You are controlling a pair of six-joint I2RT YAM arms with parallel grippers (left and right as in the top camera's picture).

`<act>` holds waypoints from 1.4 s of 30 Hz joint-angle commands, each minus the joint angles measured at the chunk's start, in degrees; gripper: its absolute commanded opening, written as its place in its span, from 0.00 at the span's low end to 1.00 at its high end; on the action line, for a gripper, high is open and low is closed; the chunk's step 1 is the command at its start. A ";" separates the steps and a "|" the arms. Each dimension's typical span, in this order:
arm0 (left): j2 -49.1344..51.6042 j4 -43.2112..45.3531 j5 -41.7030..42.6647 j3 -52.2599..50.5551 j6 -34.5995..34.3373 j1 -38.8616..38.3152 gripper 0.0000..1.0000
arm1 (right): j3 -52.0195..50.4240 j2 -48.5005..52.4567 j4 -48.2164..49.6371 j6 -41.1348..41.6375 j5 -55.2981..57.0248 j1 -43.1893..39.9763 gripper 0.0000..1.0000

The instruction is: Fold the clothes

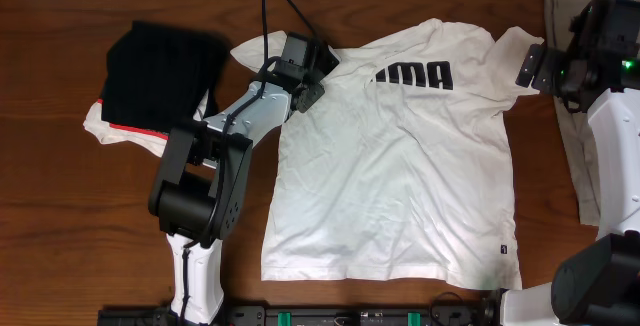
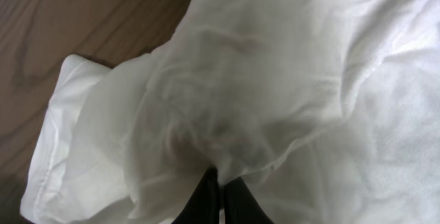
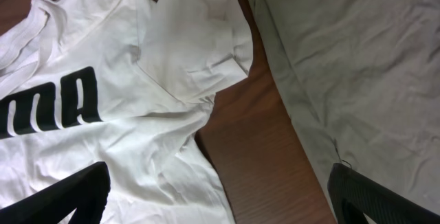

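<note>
Folding so far: none that shows. The white T-shirt lies spread flat, chest up, with its black lettering partly hidden by a fold, both sleeves out and the hem unturned.
T-shirt place: the middle of the bench, collar toward the far edge and hem toward the near edge. The small black hem tag sits at the shirt's near right corner.
Left to do: everything, by my judgement. The sleeves and sides must come in and the body must then be doubled over. This looks like the start of the first fold.
Left tool: its fingers are pressed together with only a sliver between them, and white fabric is bunched and drawn up at the tips. It pinches the shirt near the shoulder on the left-edge side.
Left sleeve: the cuff lies loose and rumpled over bare wood.
Right tool: spread wide, one finger at each side of the wrist view and nothing between them. It holds nothing, and I cannot tell whether it touches cloth.
Right sleeve: crumpled and partly turned over on itself, not gripped.
Other cloth: a black folded garment lies near the far left corner, close to the left sleeve. An olive-grey cloth lies along the right edge, with a strip of wood between it and the right sleeve.
</note>
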 commanded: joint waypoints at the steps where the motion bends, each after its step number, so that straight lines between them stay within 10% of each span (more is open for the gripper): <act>1: -0.70 0.85 0.33 0.09 0.04 -0.04 0.06 | 0.15 -0.35 -0.07 0.87 0.44 -0.09 0.99; 42: 7.74 29.83 5.09 3.63 -17.88 8.83 0.06 | 0.15 -0.35 -0.07 0.87 0.44 -0.09 0.99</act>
